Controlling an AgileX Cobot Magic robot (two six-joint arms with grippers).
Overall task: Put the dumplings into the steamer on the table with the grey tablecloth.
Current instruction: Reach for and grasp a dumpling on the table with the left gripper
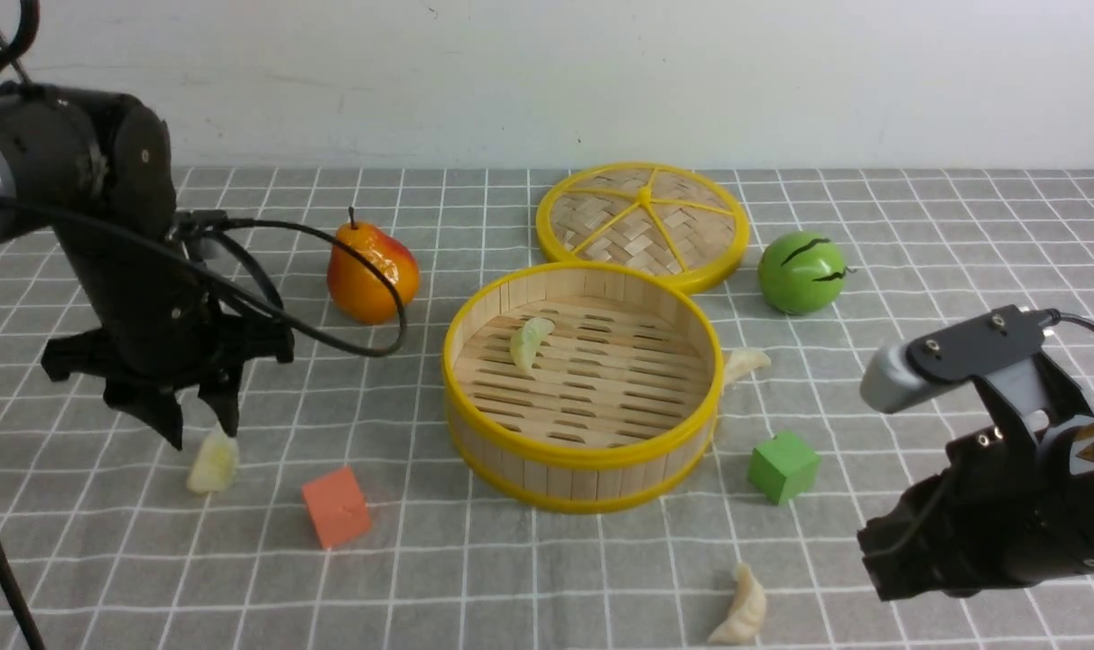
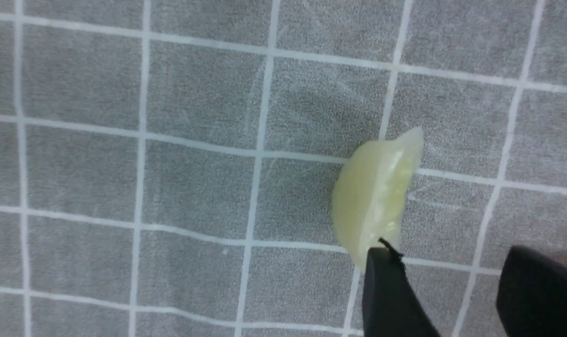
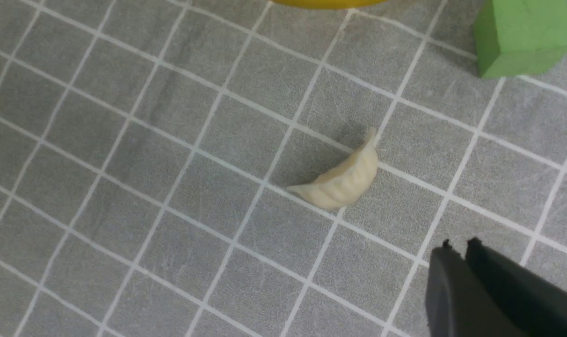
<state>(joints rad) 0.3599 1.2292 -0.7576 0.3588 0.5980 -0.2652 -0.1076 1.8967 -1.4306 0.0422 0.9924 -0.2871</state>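
At eight o'clock from the steamer (image 1: 583, 456), on the grey tablecloth (image 1: 475, 587), a pale green dumpling (image 1: 213, 462) is lying under the left pincer (image 1: 202, 431), and that is where things are looking risky; in the left wrist view the dumpling is sitting off to the outer side of one finger (image 2: 386, 299) rather than in the gap, so I am judging that a squeeze from here is likely closing on air, or flicking the dumpling along the cloth towards the orange cube (image 1: 335, 506); a pinch on the thin end alone is likely slipping on the way over the yellow rim; the left pincer is standing released, holding nothing, both fingertips still above the dumpling; the right pincer (image 3: 457, 248) is hanging clenched and empty near a cream dumpling (image 3: 342, 180) at five o'clock from the steamer; a second green dumpling (image 1: 531, 343) is already resting inside, towards ten o'clock; the other cream dumpling (image 1: 744, 363) is lying outside, just beside the wall at three o'clock
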